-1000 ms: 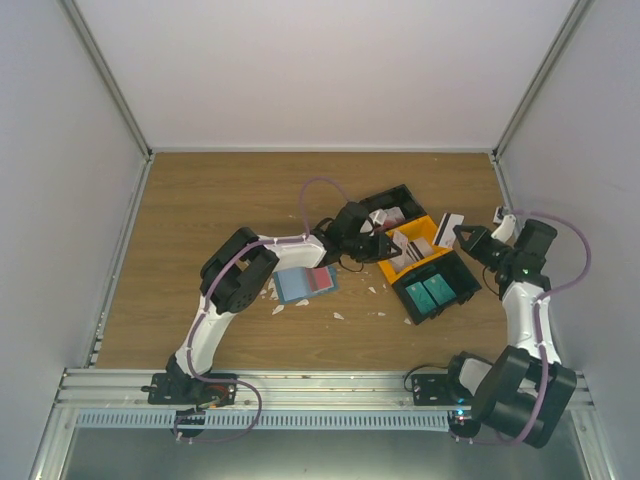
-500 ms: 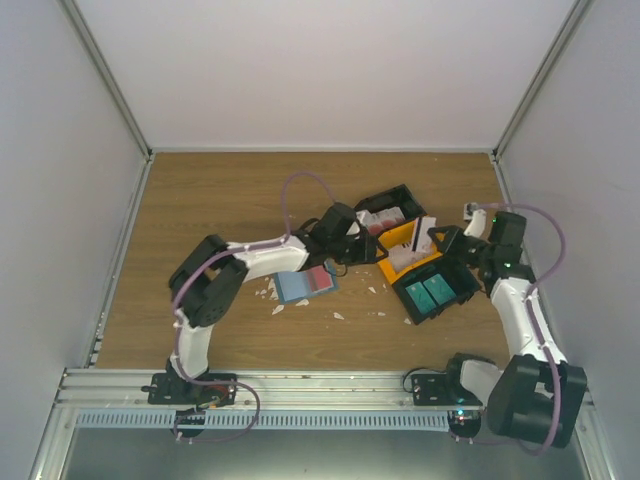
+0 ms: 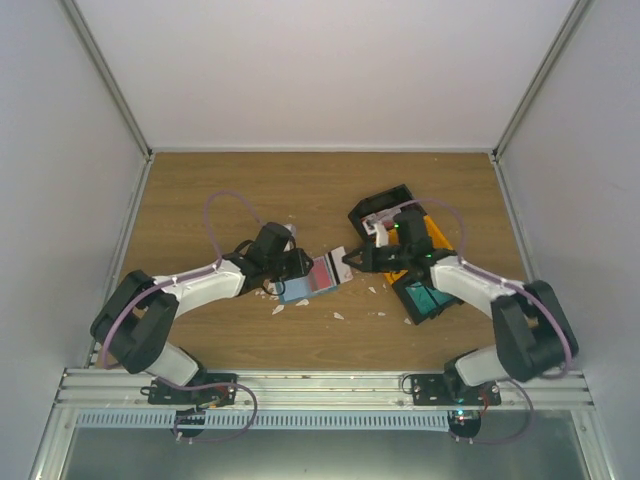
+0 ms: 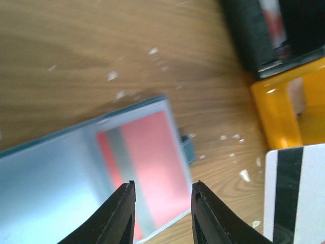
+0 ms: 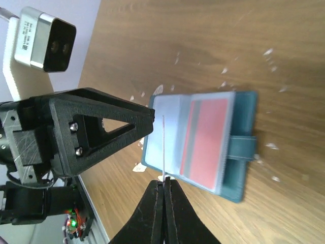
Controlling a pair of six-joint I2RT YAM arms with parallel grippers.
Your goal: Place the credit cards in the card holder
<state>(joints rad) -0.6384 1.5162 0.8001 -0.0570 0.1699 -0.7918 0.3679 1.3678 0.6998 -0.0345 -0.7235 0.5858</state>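
Observation:
The card holder [image 3: 308, 281] lies open on the wood, a red card [image 4: 150, 168] showing under its clear sleeve. My left gripper [image 3: 297, 268] hangs low over it, open; its fingers [image 4: 123, 211] straddle the red card with nothing between them. My right gripper [image 5: 164, 182] is shut on a white credit card [image 5: 163, 145], seen edge-on just above the holder's [image 5: 203, 142] near edge. The same card, with a black stripe, shows in the left wrist view [image 4: 297, 195] and in the top view [image 3: 340, 258], at the right gripper [image 3: 352, 258] by the holder's right end.
A black bin [image 3: 380, 206], an orange bin [image 3: 436, 236] and a dark bin with teal items [image 3: 425, 298] stand right of the holder, partly under my right arm. White scraps [image 3: 338, 315] lie on the wood around the holder. The left finger [image 5: 96, 127] is close beside the held card.
Both arms have swung left from the bins. The right gripper carried its card from over the bins to the holder. The left gripper moved back to the holder's left side, its jaws now apart.

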